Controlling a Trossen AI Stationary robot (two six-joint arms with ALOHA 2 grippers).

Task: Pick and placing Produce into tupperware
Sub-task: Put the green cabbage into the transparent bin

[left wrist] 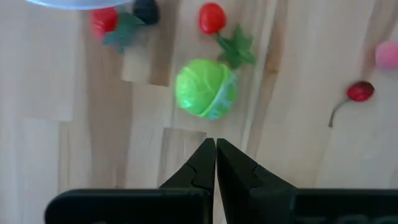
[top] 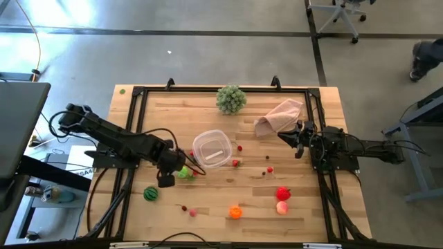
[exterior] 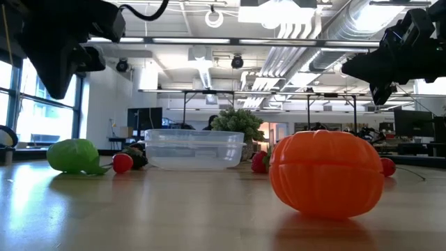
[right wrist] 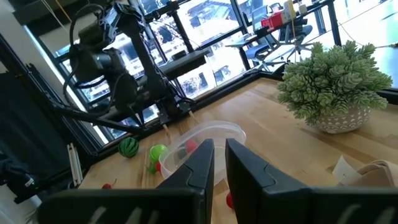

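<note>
clear tupperware (top: 212,149) upright, long axis diagonal; left hand (left wrist: 216,148) pressed together beside light green piece (left wrist: 206,88).

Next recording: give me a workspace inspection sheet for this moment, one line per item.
Surface: wooden table, black frame.
Job's things: clear tupperware; light green piece beside it; striped green piece, orange piece, red piece, pink piece, berries scattered.
Clutter: leafy ball, cloth.
Grippers: left pincer shut, empty, over the light green piece; right pincer near cloth.
Cables: along both arms.
Surroundings: office chair, windows.
</note>
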